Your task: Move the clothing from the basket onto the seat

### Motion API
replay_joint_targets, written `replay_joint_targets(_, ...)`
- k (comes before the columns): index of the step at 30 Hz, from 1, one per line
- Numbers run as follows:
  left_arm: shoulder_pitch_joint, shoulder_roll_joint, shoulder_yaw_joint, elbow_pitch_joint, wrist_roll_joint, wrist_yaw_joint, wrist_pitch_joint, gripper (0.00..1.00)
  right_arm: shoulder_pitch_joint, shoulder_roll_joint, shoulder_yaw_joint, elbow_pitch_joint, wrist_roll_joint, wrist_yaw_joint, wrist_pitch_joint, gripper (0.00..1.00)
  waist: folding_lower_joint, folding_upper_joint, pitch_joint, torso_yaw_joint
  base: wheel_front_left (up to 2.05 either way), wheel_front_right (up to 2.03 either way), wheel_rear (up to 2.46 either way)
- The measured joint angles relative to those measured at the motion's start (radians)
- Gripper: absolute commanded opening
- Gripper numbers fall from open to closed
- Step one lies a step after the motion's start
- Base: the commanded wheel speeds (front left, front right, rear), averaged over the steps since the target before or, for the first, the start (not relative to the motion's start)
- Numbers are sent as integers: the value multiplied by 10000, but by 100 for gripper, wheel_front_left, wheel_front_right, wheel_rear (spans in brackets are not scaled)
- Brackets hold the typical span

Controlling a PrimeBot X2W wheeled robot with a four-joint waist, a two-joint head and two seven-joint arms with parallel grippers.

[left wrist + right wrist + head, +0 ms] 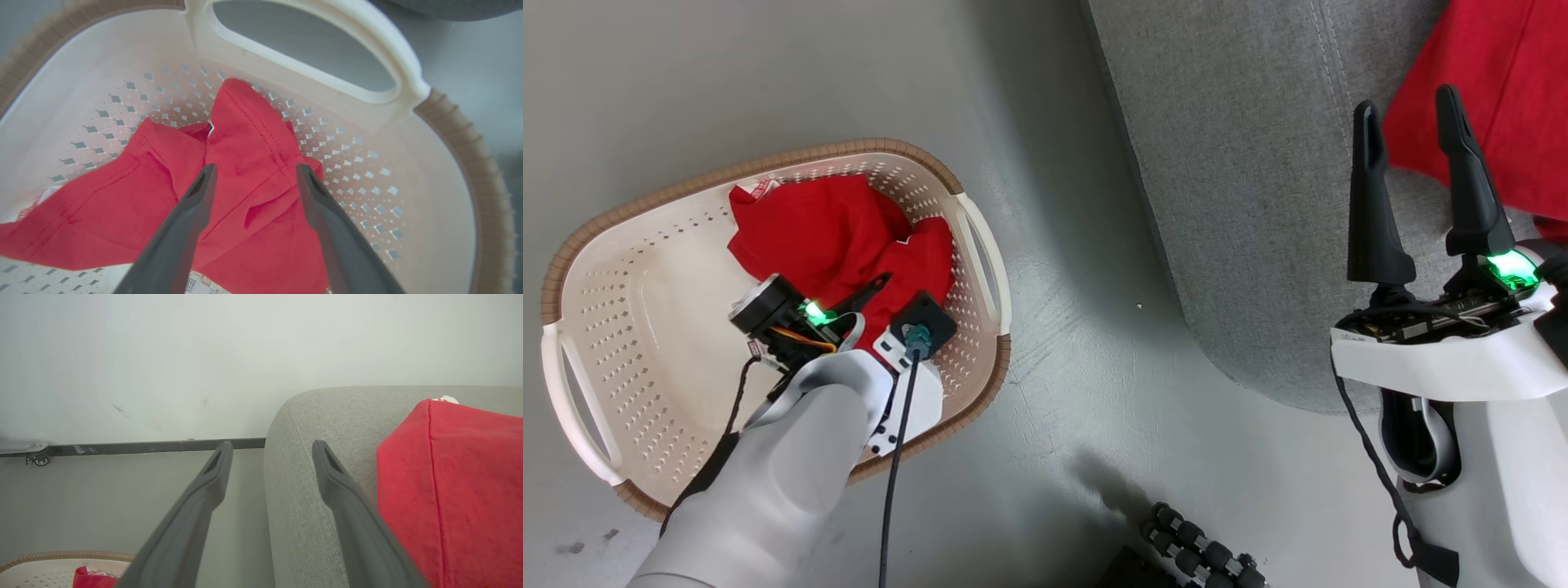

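The cream basket [621,327] stands on the floor at the left and holds a crumpled red clothing piece [833,237] against its far right wall. My left gripper [882,286] reaches down into the basket. In the left wrist view it [256,168] is open, its fingers straddling a raised fold of the red cloth [245,122] near the handle side of the basket [408,163]. My right gripper [1406,102] is open and empty over the grey seat [1241,204], just left of another red garment [1494,90] lying on it.
Grey floor separates the basket from the seat's rounded corner. My base's dark rollers [1201,547] show at the bottom. In the right wrist view a pale wall, a dark baseboard [163,446] and a small caster [41,460] lie beyond the seat [318,416].
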Motion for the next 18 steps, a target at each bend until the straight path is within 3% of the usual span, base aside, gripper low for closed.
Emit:
replay_joint_targets(7, -242, -146, -249, 339, 238, -13, 67, 100, 20, 2, -88, -132, -107, 0, 0, 100, 1, 0, 44, 82, 0, 0, 0)
replay_joint_targets(8, -290, -173, -288, 389, 276, -12, 136, 72, 21, 2, -92, -136, -107, 0, 0, 100, 1, 0, 48, 96, 0, 0, 0)
replay_joint_targets(9, -338, -194, -326, 453, 339, -4, 150, 51, 22, 2, -92, -144, -107, 0, 0, 100, 1, 0, 50, 109, 0, 0, 0)
replay_joint_targets(12, -385, -184, -376, 619, 445, 84, 221, 28, 24, 2, -92, -186, -109, 0, 0, 100, 0, 0, 49, 146, 0, 0, 0)
replay_joint_targets(14, -394, -165, -387, 688, 447, 105, 221, 0, 25, 2, -90, -199, -113, 0, 0, 100, 0, 0, 47, 170, 0, 0, 0)
replay_joint_targets(18, -486, -207, -378, 782, 445, 238, 219, 0, 26, 2, -71, -217, -186, 0, 0, 100, 0, 0, 36, 208, 0, 0, 0)
